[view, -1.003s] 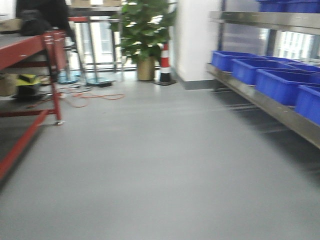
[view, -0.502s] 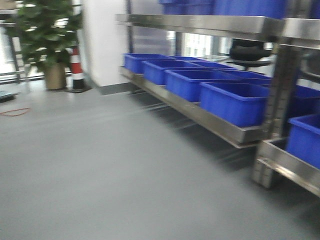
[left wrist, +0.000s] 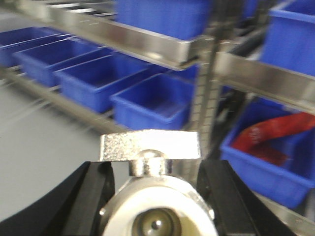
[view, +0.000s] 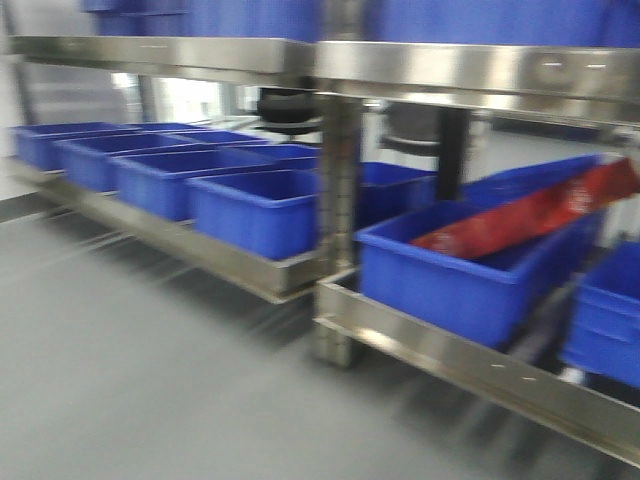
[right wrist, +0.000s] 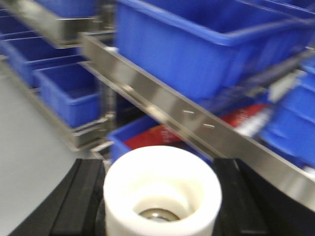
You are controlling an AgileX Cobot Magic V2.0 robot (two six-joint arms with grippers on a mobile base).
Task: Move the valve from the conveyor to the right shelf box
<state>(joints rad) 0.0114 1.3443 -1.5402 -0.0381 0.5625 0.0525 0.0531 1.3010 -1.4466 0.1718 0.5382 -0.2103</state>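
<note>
A valve [left wrist: 150, 145] with a flat silver handle and a white round end sits between the black fingers of my left gripper [left wrist: 156, 172], which is shut on it. Shut in the same way, my right gripper [right wrist: 160, 164] holds a second valve [right wrist: 162, 191], of which only the white cup-shaped end shows. Ahead stands a steel shelf [view: 440, 350] carrying a row of blue boxes [view: 255, 205]. One blue box [view: 450, 270] right of the shelf post holds a red bag-like thing [view: 530, 215]. The conveyor is out of view. All views are motion-blurred.
A steel post [view: 340, 200] splits the shelf into two bays. An upper steel shelf [view: 450, 70] holds more blue boxes. Grey floor [view: 120, 350] lies to the left and in front of the shelf.
The front view has swung right: the red-framed conveyor, plant and cone have left the picture, and the shelf with blue boxes now fills it, much nearer.
</note>
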